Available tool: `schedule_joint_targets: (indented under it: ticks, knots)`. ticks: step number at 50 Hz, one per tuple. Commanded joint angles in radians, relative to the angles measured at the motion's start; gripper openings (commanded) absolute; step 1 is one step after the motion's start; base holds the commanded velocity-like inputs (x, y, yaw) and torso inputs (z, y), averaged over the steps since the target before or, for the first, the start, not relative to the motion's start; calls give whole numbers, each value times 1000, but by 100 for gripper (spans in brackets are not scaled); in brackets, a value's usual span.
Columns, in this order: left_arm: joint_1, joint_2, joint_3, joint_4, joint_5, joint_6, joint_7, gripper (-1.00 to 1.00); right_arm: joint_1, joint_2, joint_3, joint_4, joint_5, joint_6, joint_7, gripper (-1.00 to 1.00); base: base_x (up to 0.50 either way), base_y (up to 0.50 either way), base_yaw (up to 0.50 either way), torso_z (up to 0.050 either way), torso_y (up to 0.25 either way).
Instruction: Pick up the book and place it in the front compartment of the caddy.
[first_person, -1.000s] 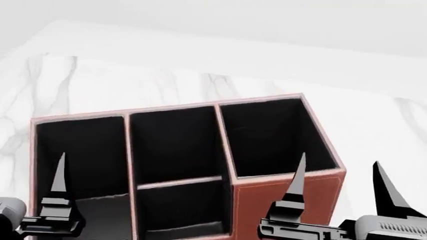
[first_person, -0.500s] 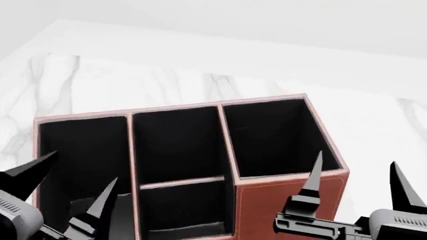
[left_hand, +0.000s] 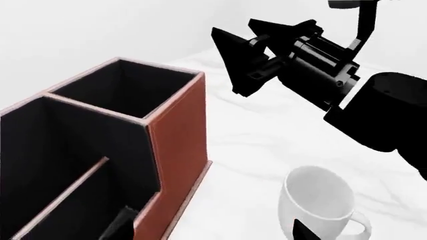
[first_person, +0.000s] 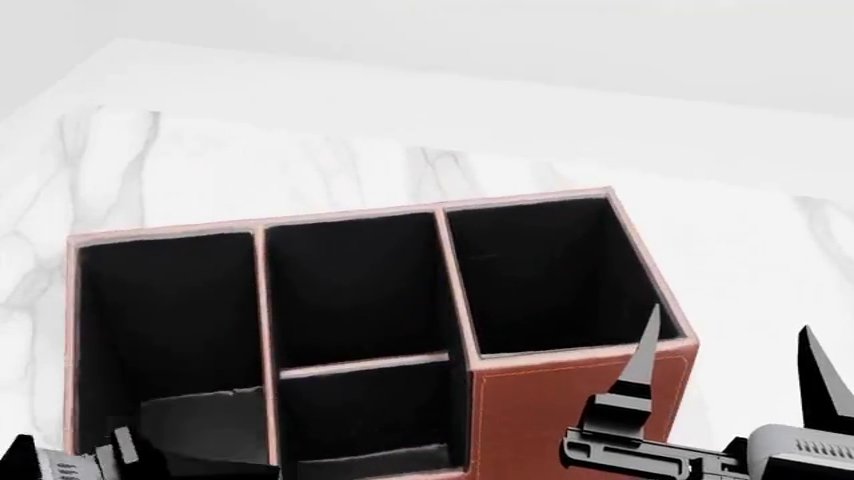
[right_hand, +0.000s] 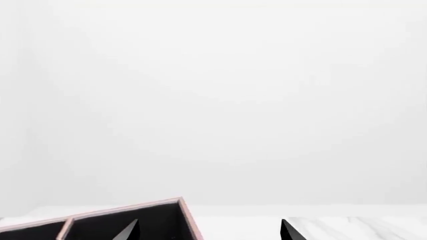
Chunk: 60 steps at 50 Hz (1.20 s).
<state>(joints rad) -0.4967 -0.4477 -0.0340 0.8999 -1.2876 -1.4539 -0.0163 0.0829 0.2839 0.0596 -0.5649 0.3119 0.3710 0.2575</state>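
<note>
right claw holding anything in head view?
No: the right claw has its two fingers spread wide apart beside the caddy, with only marble table and part of the caddy's red front panel showing between them.

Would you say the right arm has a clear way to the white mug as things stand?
Probably yes: the right gripper hangs open over the bare marble table beside the caddy, and nothing shows between it and the white mug standing there.

One caddy (first_person: 574, 400) with four black cells. One white mug (left_hand: 320, 202). One marble table (first_person: 200, 170). Two grippers: right gripper (first_person: 727, 345), and left gripper (first_person: 67, 462), seen only as small bit at picture edge.
</note>
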Motion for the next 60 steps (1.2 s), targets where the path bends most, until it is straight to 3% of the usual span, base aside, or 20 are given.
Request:
schedule_joint_targets:
  ticks: [1,27,40,60]
  knots:
    - [-46,-34,59,15,-91,-67,28,100,-2,-13,15,14,-32,-15,-22,100,0,0,0,0,0]
    - [-43,-126,263,34,60,8,152,100,-5,-4,7,18,-25,-21,-14,100,0,0,0,0,0]
    - [-41,-198,442,-42,308,146,280,100,-4,2,5,18,-21,-22,-10,100,0,0,0,0,0]
    - [-21,-241,626,-97,451,249,377,100,-11,7,-1,21,-20,-33,-2,100,0,0,0,0,0]
